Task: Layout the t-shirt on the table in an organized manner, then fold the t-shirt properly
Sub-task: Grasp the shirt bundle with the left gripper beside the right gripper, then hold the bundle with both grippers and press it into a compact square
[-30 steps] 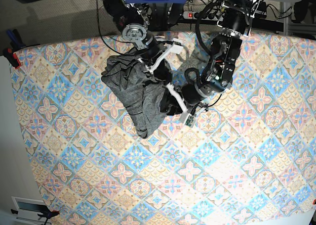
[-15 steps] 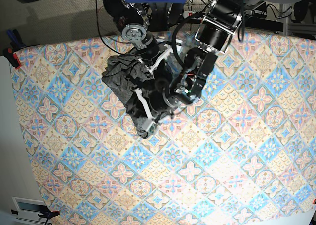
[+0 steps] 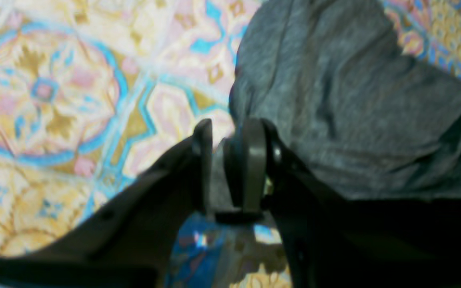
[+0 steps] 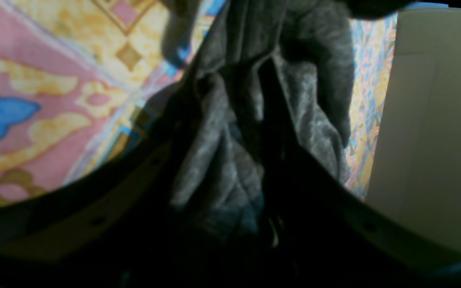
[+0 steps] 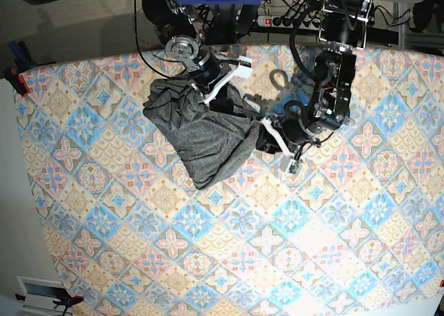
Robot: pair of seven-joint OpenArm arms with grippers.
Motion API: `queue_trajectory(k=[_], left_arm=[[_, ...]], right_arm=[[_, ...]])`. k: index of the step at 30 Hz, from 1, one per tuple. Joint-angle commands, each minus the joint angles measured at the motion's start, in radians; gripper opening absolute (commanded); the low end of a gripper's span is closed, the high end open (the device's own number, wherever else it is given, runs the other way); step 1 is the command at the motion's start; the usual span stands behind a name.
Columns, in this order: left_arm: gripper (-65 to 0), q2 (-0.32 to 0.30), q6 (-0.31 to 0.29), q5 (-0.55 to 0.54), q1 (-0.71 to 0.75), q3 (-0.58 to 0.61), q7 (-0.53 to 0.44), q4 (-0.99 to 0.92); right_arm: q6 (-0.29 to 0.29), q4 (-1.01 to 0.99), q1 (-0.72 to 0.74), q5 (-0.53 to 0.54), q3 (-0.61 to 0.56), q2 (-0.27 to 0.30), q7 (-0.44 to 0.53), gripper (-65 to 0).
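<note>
Since the earlier frames the left arm has swung back out from over the t-shirt (image 5: 201,139); its left gripper (image 5: 272,137) now sits at the shirt's edge on the side of the base view's right, and the cloth has been drawn wider and flatter across that side. The right arm holds roughly the position it had before, at the shirt's far edge.

The t-shirt lies bunched and wrinkled on the tabletop (image 5: 291,246), in the far half of it, slightly toward the base view's left of centre. It is not laid out flat.

Left gripper (image 3: 226,168): the jaws stand close together with a thin fold of grey cloth pinched between them, seen in the left wrist view. Right gripper (image 4: 234,160): clamped on a thick bundle of the shirt's fabric (image 4: 222,168), which fills the gap between its jaws; in the base view it (image 5: 208,94) sits at the shirt's far edge.

Surface: the tabletop cloth carries a diamond tile pattern in blue, pink and cream, and lies smooth around the shirt. A red clamp (image 5: 19,80) grips the cloth's far corner on the base view's left. Beyond the far edge, a power strip (image 5: 284,21) and dark cables are visible against the floor.
</note>
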Motion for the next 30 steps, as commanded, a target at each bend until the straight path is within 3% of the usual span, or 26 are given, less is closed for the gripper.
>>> queue_trajectory(k=[1, 13, 17, 19, 30], left_arm=[[-51.8, 0.002, -0.009, -0.013, -0.013, -0.001, -0.018, 0.019], [-51.8, 0.008, -0.009, -0.013, -0.016, 0.000, -0.021, 0.014], [-51.8, 0.008, -0.009, -0.012, -0.016, 0.000, -0.021, 0.014], [-51.8, 0.006, -0.009, -0.012, -0.016, 0.003, -0.021, 0.013], [-51.8, 0.008, -0.007, -0.012, -0.016, 0.006, -0.021, 0.013]], right_arm=[[0.054, -0.031, 0.000, -0.042, 0.023, 0.017, -0.116, -46.8], [0.054, 0.204, -0.006, -0.048, 0.024, 0.014, -0.118, -46.8], [0.054, 0.281, -0.008, -0.066, 0.018, 0.015, -0.177, -46.8], [0.054, 0.296, -0.008, -0.109, 0.012, 0.015, -0.210, -46.8], [0.060, 0.279, -0.068, -0.109, -0.014, 0.012, -0.222, -46.5]])
